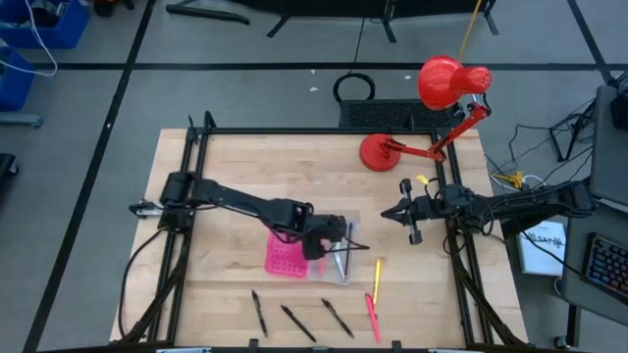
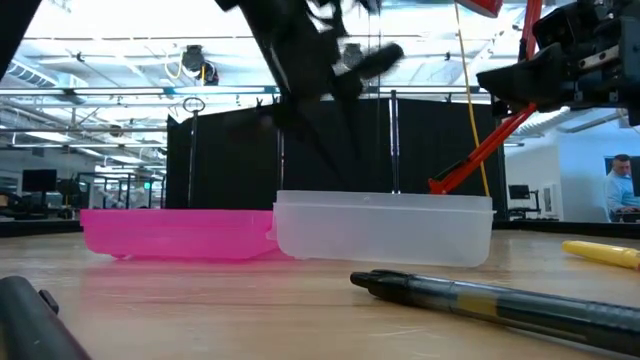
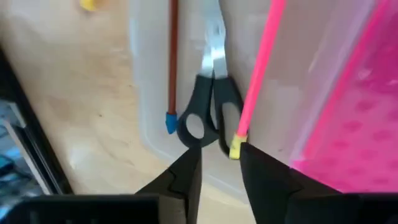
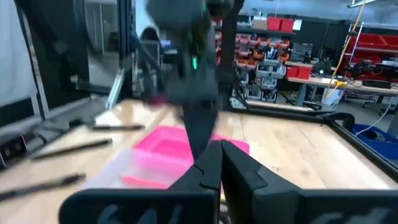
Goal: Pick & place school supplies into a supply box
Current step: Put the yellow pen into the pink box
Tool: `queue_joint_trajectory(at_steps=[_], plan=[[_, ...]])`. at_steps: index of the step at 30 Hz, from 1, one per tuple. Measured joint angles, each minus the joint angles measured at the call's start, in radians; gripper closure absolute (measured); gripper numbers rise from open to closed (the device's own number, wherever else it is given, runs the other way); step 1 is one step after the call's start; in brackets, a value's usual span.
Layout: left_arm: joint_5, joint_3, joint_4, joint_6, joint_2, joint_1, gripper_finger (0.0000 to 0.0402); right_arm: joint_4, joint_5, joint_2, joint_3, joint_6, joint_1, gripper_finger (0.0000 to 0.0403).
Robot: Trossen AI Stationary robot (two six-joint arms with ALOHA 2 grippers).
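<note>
Left gripper (image 3: 217, 165) open over scissors (image 3: 208, 112) w/ arm outstretched.

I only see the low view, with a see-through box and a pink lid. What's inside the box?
Observer: The left wrist view shows black-handled scissors and a pink pencil in the clear box.
Operator: Is the arm holding something?
Observer: No. The left end effector hangs open over the box, holding nothing.
Operator: What's outside?
Observer: From above, three black pens, a pink pen and a yellow one lie on the table.
</note>
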Motion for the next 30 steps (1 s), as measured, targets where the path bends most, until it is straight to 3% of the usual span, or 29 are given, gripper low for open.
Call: queue_joint_trajectory(at_steps=[6, 10, 14, 17, 20, 22, 26, 30], plan=[[0.040, -0.019, -0.128, -0.397, -0.230, 0.015, 0.0388, -0.005, 0.000, 0.007, 0.000, -0.028, 0.000, 0.0403], [0.190, -0.180, -0.035, -0.536, -0.435, 0.010, 0.0391, 0.005, 0.001, 0.009, 0.000, -0.029, 0.000, 0.0403], [0.320, -0.502, 0.233, -0.603, -0.657, 0.005, 0.0397, 0.024, 0.001, 0.009, 0.000, -0.022, 0.000, 0.0403], [0.338, -0.786, 0.604, -0.819, -0.830, 0.016, 0.0394, 0.031, 0.001, 0.009, 0.000, 0.010, 0.000, 0.0403], [0.246, -1.048, 1.071, -1.126, -0.945, 0.016, 0.0398, 0.027, 0.001, 0.009, 0.000, 0.048, 0.000, 0.0403], [0.141, -1.173, 1.262, -1.282, -0.999, 0.019, 0.0397, -0.003, 0.001, 0.009, 0.000, 0.064, 0.000, 0.0403], [0.079, -1.325, 1.338, -1.376, -1.099, 0.016, 0.0398, -0.049, 0.001, 0.011, 0.000, 0.085, 0.000, 0.0403], [0.082, -1.348, 1.353, -1.381, -1.153, -0.019, 0.0399, -0.074, 0.002, 0.011, 0.000, 0.102, 0.000, 0.0403]])
